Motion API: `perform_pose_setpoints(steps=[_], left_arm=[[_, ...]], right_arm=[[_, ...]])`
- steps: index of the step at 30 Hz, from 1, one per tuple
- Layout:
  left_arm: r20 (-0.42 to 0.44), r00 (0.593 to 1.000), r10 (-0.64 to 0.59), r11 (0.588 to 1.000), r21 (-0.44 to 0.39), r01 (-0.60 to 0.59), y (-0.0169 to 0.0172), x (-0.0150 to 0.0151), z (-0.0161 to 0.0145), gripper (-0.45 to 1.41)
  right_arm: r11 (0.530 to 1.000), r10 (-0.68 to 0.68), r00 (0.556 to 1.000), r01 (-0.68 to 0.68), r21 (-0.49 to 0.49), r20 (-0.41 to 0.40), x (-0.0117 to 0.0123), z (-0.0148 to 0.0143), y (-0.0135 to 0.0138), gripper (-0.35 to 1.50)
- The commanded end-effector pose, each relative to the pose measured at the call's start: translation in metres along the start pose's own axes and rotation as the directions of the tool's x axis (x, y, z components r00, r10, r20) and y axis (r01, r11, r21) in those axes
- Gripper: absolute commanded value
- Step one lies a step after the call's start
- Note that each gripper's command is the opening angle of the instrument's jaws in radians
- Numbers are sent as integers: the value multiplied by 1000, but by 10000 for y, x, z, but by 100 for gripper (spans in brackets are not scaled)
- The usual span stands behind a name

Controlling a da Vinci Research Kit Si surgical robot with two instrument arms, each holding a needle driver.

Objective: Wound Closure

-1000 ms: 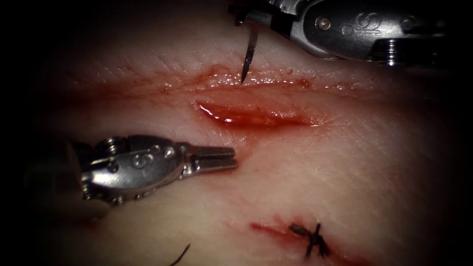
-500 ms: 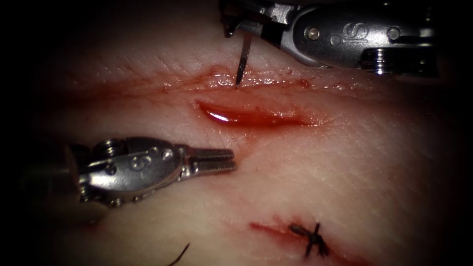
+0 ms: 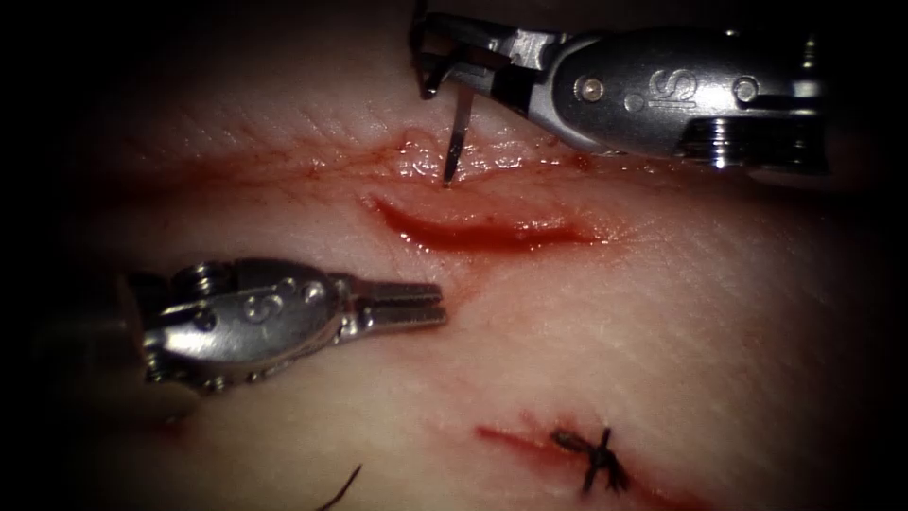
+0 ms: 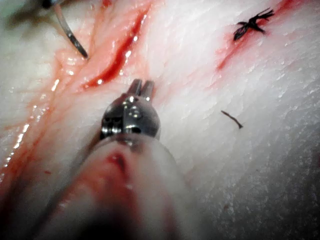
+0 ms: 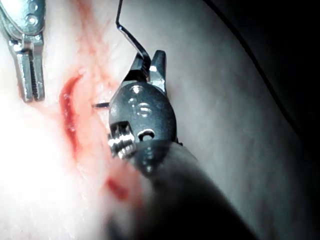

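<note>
My right tool (image 3: 459,61) comes in over the far edge of the tissue (image 3: 662,312), jaws shut on the curved needle (image 3: 456,132) near its rear part. The needle points down, its tip touching the tissue just above the left end of the open cut (image 3: 473,227); its depth is unclear. In the right wrist view the right tool (image 5: 147,67) grips the needle and the tip (image 5: 100,105) pokes out beside the cut (image 5: 67,107). My left tool (image 3: 416,305) lies below the cut, jaws shut on nothing; the left tool (image 4: 141,89) faces the needle (image 4: 70,37).
A finished stitch with a dark knot (image 3: 596,459) closes a smaller cut at the front right. A short cut end of thread (image 3: 345,487) lies near the front edge. Red fluid pools in the open cut and smears the far lip (image 3: 416,156).
My right tool has shifted left and lower, bringing the needle tip down onto the tissue above the cut, which bunches up a little. The left tool drifted slightly left, still shut.
</note>
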Motion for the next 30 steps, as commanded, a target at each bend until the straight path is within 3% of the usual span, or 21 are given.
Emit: perform_pose_setpoints(steps=[1, 5, 6, 10, 16, 23, 30], left_arm=[[0, 1000, 0, 1000, -1, 0, -1, -1, 7, 7], [2, 1000, -3, 1000, -1, 3, 0, 2, 1, 9], [2, 1000, -5, 1000, -3, 5, 0, 4, -2, 9], [0, 1000, -12, 1000, -5, 12, 4, 11, -7, 9], [-2, 1000, -19, 1000, -1, 19, 4, 17, -16, 9], [5, 1000, -18, 1000, 14, 18, -4, 14, -31, 9], [8, 1000, -14, 1000, 26, 13, -15, 6, -44, 7]], right_arm=[[1000, -10, 1000, 10, 9, -9, -1, 12, -6, -35], [999, -34, 999, 34, 31, -1, -2, 15, -28, -35], [995, -95, 995, 95, 25, 25, -1, 14, -35, -35], [973, -232, 971, 232, 7, 65, 3, 6, -41, -35], [946, -324, 943, 325, 1, 81, 12, -2, -55, -35], [940, -341, 937, 342, 0, 80, 10, -4, -67, -35], [941, -338, 938, 339, 0, 78, -14, -6, -86, -35]])
